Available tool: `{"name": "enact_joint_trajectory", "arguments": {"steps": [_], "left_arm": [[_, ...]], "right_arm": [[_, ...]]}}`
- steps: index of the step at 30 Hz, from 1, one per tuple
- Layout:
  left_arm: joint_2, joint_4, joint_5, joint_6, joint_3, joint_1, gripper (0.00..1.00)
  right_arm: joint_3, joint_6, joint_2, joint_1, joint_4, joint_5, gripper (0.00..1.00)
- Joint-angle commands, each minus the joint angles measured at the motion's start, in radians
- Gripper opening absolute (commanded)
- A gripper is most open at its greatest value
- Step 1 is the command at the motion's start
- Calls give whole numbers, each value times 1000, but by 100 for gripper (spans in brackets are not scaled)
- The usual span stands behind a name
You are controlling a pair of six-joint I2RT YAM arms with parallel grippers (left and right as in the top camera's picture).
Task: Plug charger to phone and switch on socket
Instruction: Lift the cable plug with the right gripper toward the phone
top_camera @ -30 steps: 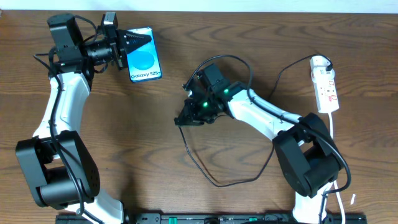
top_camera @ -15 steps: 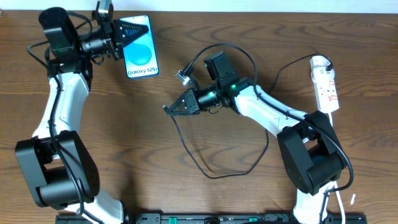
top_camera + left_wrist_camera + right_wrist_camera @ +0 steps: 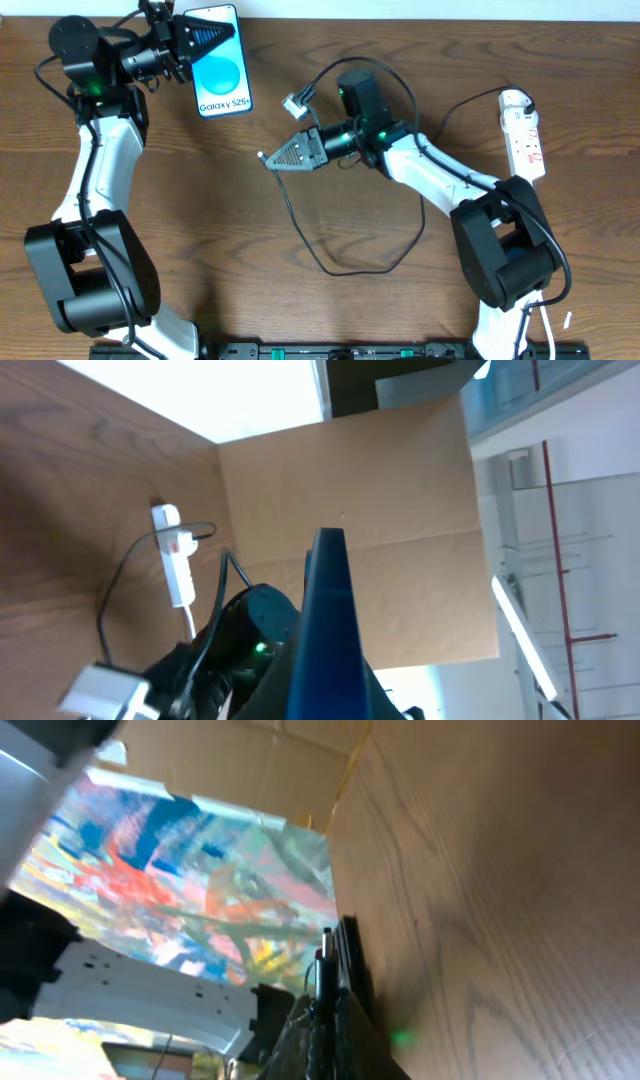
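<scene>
The left claw [image 3: 218, 35] pinches the phone [image 3: 222, 72] by its upper end at the far left edge of the tabletop [image 3: 200, 220], one dark finger lying across the top of the bright blue screen, whose black "Galaxy S25+" lettering faces the overhead camera. In the left wrist view the phone [image 3: 325, 620] appears edge-on, a thin blue slab rising between the fingers. Near the middle of the tabletop the right claw [image 3: 270, 158] is pressed together on the free end of the charger [image 3: 345, 273], its tip aimed left toward the phone but well apart from it. The thin black cable drops from the claw, sweeps in a wide loop across the wood toward the near edge and climbs back under the right arm. A further thin black run arcs over to the socket [image 3: 524, 135], a narrow white strip with red marks lying along the right side of the tabletop, its thick white cord [image 3: 536, 205] trailing toward the near edge. The socket [image 3: 175, 560] also shows in the left wrist view. The right wrist view shows the fingers [image 3: 345, 1010] closed tight on a thin dark piece; the plug tip itself cannot be made out there.
</scene>
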Motion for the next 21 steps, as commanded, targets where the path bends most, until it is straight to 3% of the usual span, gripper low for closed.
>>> {"name": "enact_joint_trajectory", "arguments": {"steps": [1,7,21], "left_arm": [[-23,18,-73,-50,24,5,7],[-23,17,-192,-50,24,5,7],[-23,36,-350,-26,24,5,7]], "right_arm": [[12,102,8,-24,73,-45,1],[12,295,8,-33,353,-54,1],[12,633,8,-33,795,-5,1]]}}
